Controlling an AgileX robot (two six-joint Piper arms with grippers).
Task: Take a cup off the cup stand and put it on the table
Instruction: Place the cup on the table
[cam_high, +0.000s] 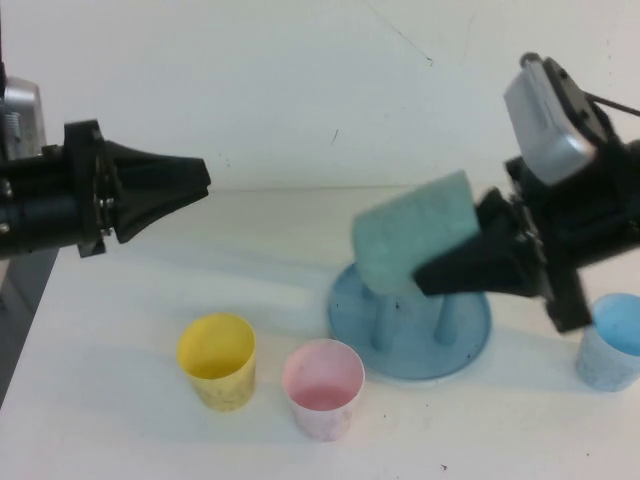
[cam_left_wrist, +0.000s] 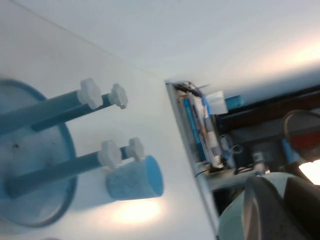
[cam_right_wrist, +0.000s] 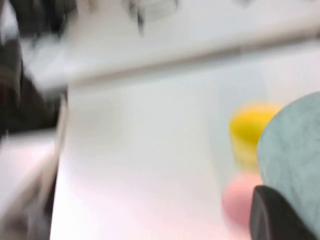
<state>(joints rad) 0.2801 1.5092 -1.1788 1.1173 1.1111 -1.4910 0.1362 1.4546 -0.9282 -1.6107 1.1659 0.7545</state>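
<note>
Right gripper (cam_high: 440, 272) pinches the tilted cup (cam_high: 415, 243) above the cup stand (cam_high: 410, 322) at 4 o'clock; left gripper (cam_high: 200, 180), pressed together, hovers at 10 o'clock.

A yellow cup (cam_high: 217, 360) and a pink cup (cam_high: 323, 388) stand side by side; a light blue cup (cam_high: 611, 342) stands far right.

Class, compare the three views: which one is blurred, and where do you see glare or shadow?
Right wrist view: heavily smeared, the cup a soft patch. High view: the right gripper clamps the cup above the cup stand; left gripper raised, shut. Left wrist view: glare beside the blue cup.
</note>
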